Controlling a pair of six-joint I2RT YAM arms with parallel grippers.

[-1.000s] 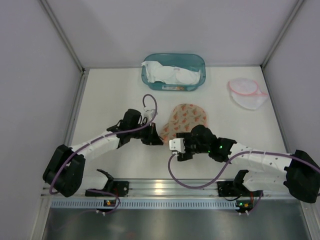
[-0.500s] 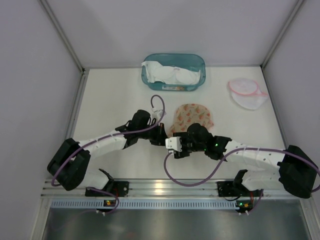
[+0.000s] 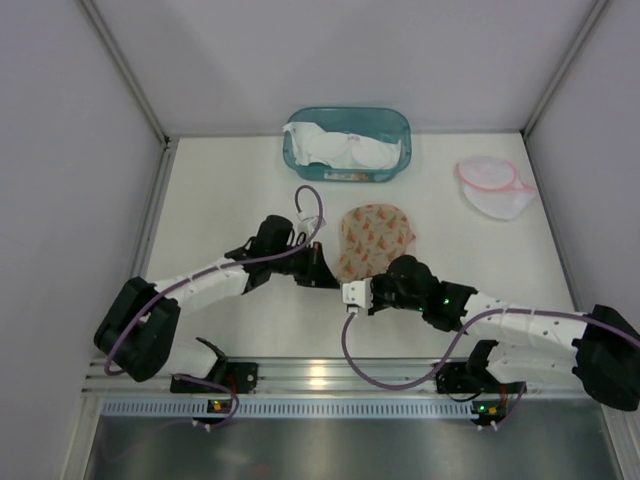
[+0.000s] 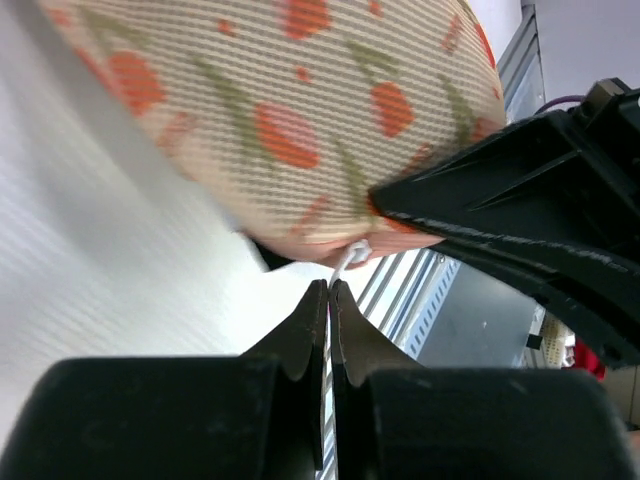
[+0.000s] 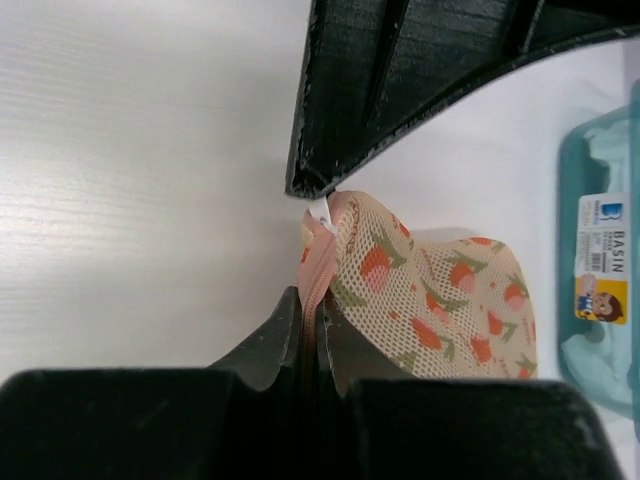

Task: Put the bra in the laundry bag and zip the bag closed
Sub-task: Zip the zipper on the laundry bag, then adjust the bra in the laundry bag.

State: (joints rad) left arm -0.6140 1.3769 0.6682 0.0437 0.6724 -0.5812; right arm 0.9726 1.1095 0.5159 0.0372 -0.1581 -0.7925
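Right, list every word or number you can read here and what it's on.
"BASIN": white sticker on the teal basin, right wrist view.
"B": logo letter above it, same sticker.
Fine print on that sticker: too small to read; from above the whole sticker is blurred.
Patterned bag: no writing visible.

My left gripper (image 4: 328, 292) sits at bottom centre, jaws pressed together on a thin white cord (image 4: 350, 258) running up to the laundry bag (image 4: 300, 120). The bag's red-and-green printed mesh fills the upper frame. The black right gripper (image 4: 400, 214) meets the bag's lower edge from the right. The white table (image 4: 110, 290) lies at left.
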